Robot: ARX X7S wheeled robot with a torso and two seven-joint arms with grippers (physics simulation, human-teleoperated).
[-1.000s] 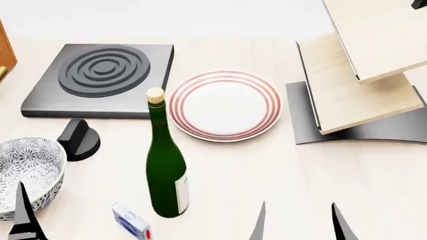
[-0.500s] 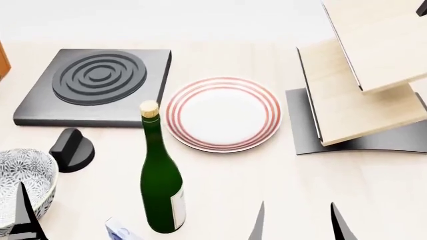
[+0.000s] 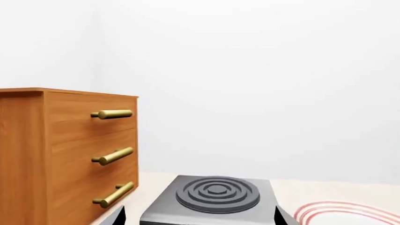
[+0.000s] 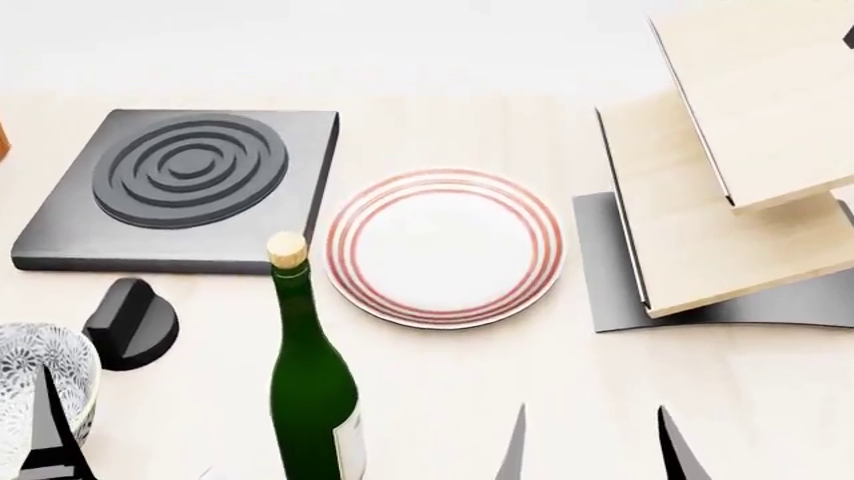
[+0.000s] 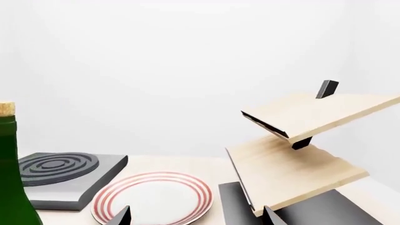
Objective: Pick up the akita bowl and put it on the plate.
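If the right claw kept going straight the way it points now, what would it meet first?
Probably the plate: in the right wrist view it lies just ahead between the right claw tips. Depth is unclear; on a level path it might pass over it toward the bare wall.

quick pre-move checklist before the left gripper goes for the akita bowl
1. Akita bowl in head view: not ok, only partly in frame at the lower left edge.
2. Plate free to receive the bowl: ok, nothing lies on it.
3. Left gripper aligned with the bowl: cannot tell, only one fingertip shows in front of it.
4. Right gripper out of the way: ok, open and holding nothing.
5. Path from bowl to plate: not ok, the green bottle stands between them.
6. Black knob near the bowl: ok, apart from it.
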